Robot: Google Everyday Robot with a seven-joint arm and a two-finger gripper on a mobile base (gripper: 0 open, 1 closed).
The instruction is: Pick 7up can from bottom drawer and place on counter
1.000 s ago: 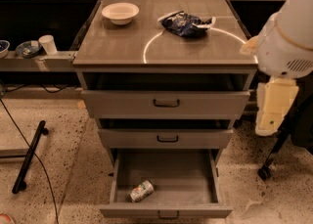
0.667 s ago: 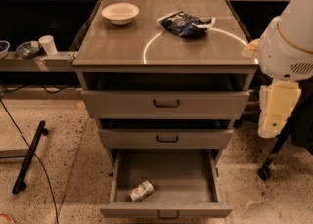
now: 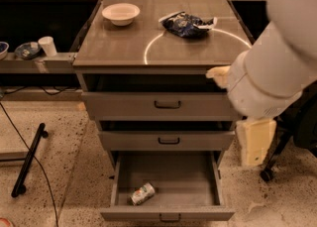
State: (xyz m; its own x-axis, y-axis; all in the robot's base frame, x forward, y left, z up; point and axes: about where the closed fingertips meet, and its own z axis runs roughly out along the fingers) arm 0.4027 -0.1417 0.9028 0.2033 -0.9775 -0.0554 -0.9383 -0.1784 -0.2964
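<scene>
**Eng:** Right, going left to right. You had the bowl [image 3: 120, 13] at the back-left of the counter [image 3: 119, 47], clear of any path. Below, the bottom drawer [image 3: 198, 214] stood pulled well out, further than the two shallower ones above it.

**Op:** And the can?

**Eng:** The 7up can [image 3: 142, 194] lay on its side on the drawer floor, in the front-left part, just behind the front wall. Its long axis ran diagonally, lower-left to upper-right in the camera view, so it wasn't square to the drawer.

**Op:** Anything on top?

**Eng:** The snack bag [image 3: 187, 24] sat right of centre on the counter, at the back of the white circle.

**Op:** Where was my claw?

**Eng:** The gripper [image 3: 255, 141] hung under the arm to the right of the cabinet, outside the drawer's right wall and higher than its rim. It was spread wide open. From it, the can lay to the left and down, well apart, with that right wall between them.

**Op:** So?

**Eng:** My read: you needed to cross left over the wall, then descend. You'd also have to yaw the wrist so the grip went across the can's short side.
</scene>
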